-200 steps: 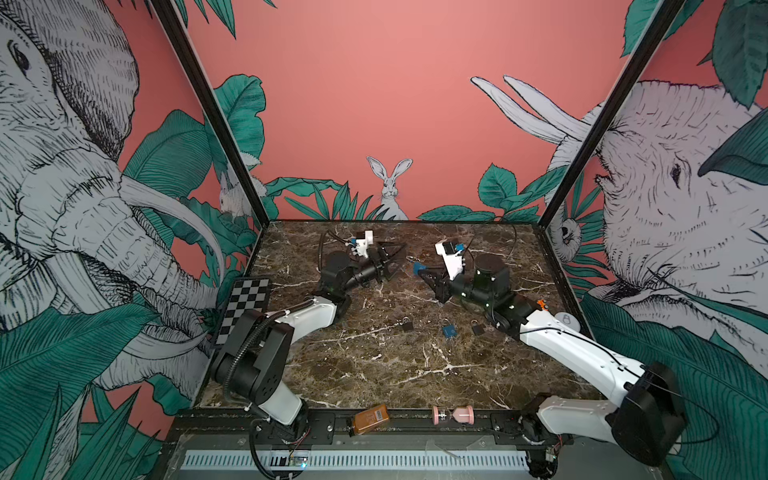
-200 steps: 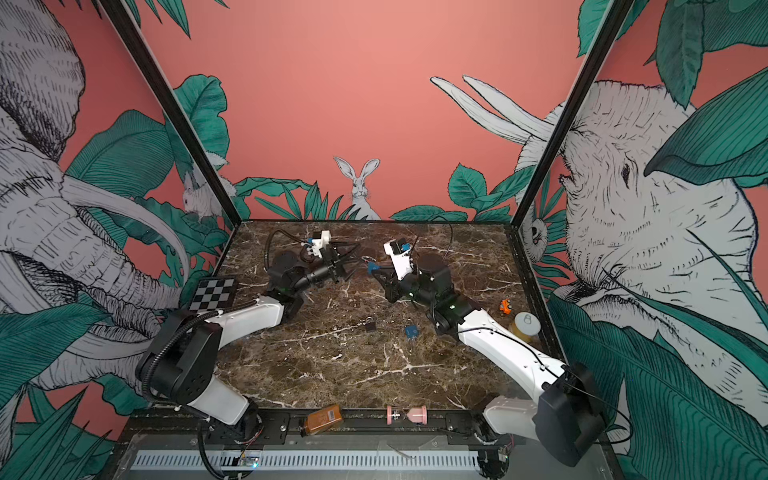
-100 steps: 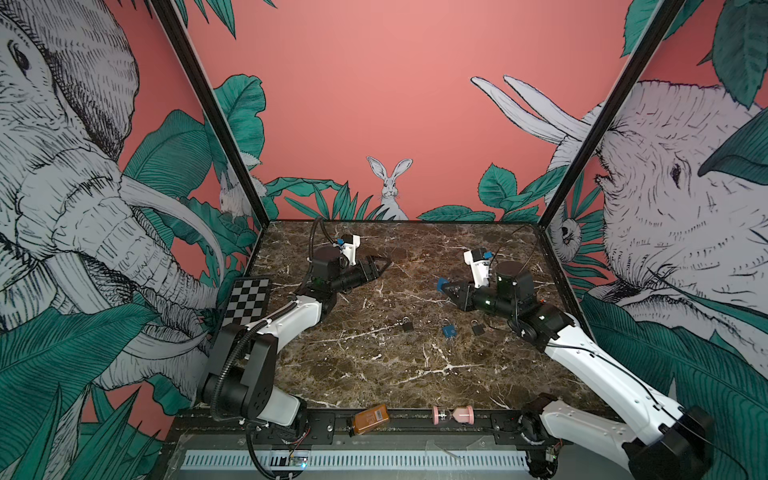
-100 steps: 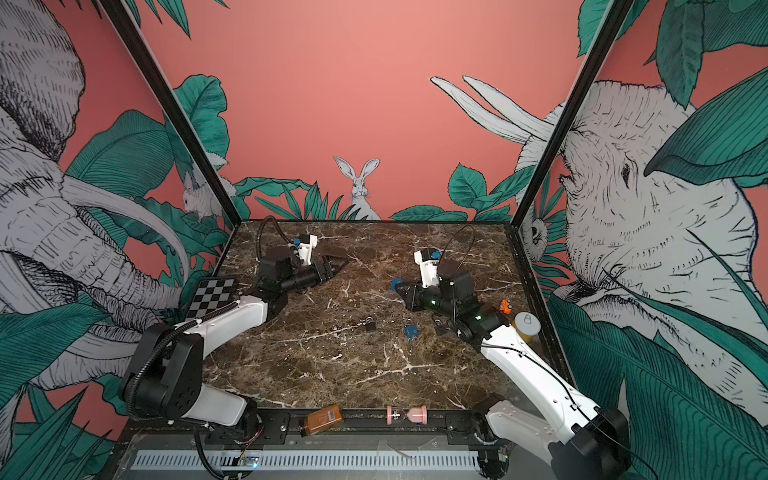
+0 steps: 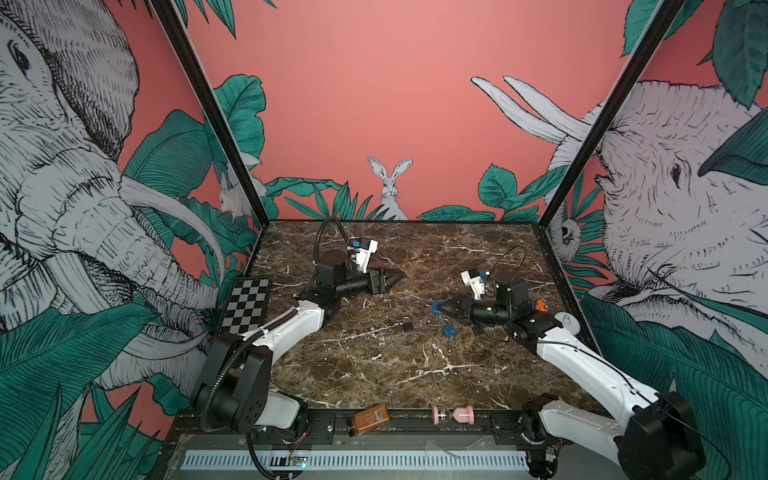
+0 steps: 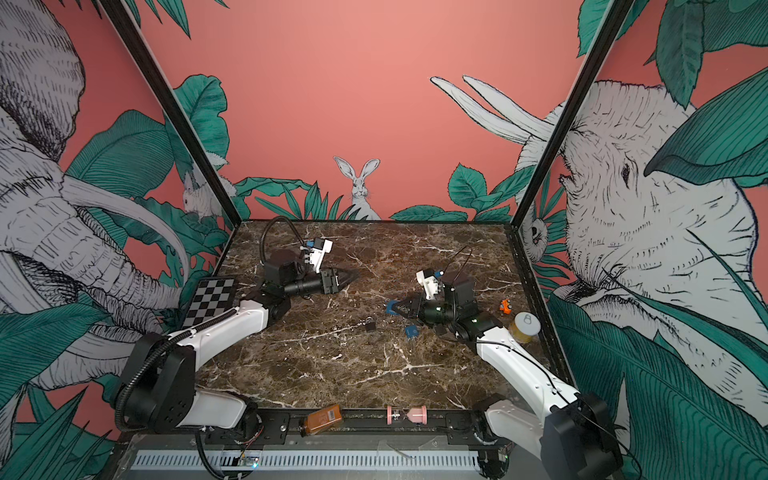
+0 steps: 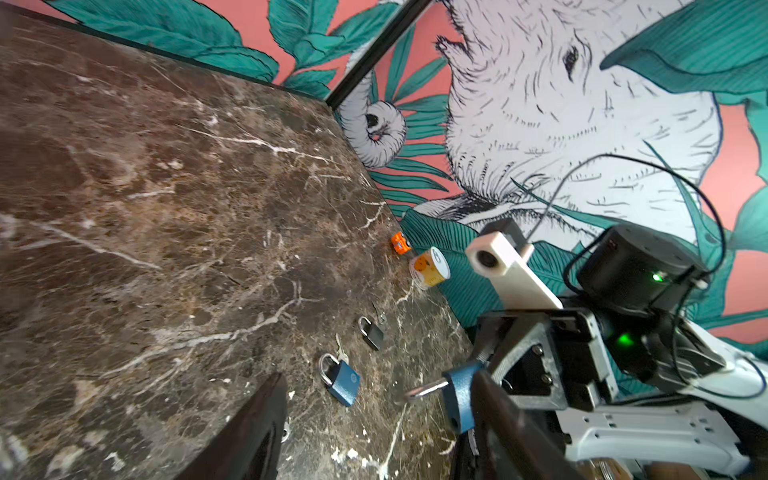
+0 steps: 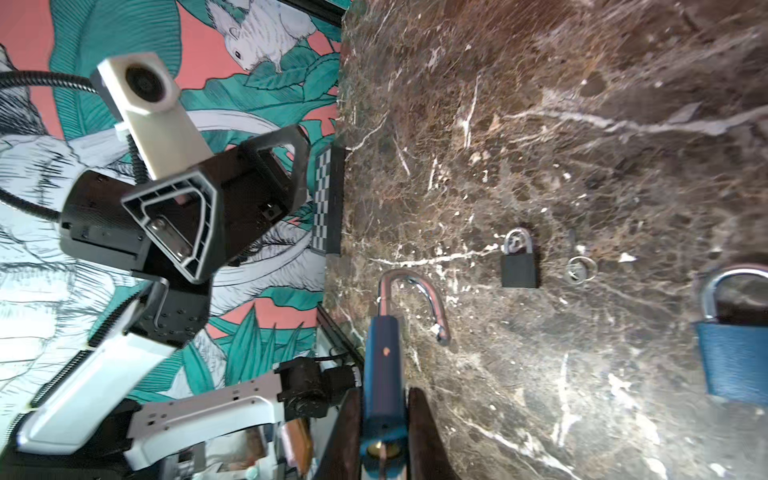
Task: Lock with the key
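Landmark: black padlock (image 5: 407,325), lying flat mid-table (image 5: 374,374).

- Right gripper (image 8: 384,419) is clamped on a blue padlock (image 8: 382,365), held off the marble near the black padlock, on the right arm's side of it. Its shackle (image 8: 434,307) hangs open.
- Left gripper (image 5: 395,277) has its fingers apart with nothing between them. It sits well apart from the black padlock, on the left arm's side and farther back.
- Two keys are down. A ringed key (image 8: 568,269) lies just beside the black padlock. A silver key (image 7: 340,353) lies a little farther off, by the shackle of a second blue padlock (image 7: 340,384).

Risks, as I judge them:
- Wrong key. I cannot tell which one fits the held lock.
- The pickup. Both keys are thin and lie flat on hard marble, so closing fingers could skate one away or scrape without catching it. The black padlock is close enough to the ringed key to get nudged or pinched along with it.
- Access. The brass end of the held lock seems to point back between the right fingers. If that is the keyway, the left arm may have no clear line in.
- The grip. The lock is held by its broad faces, but a push or a turn from the key could twist it loose.
- Crowding. Both wrists must meet near the black padlock, and a knock between them seems possible.
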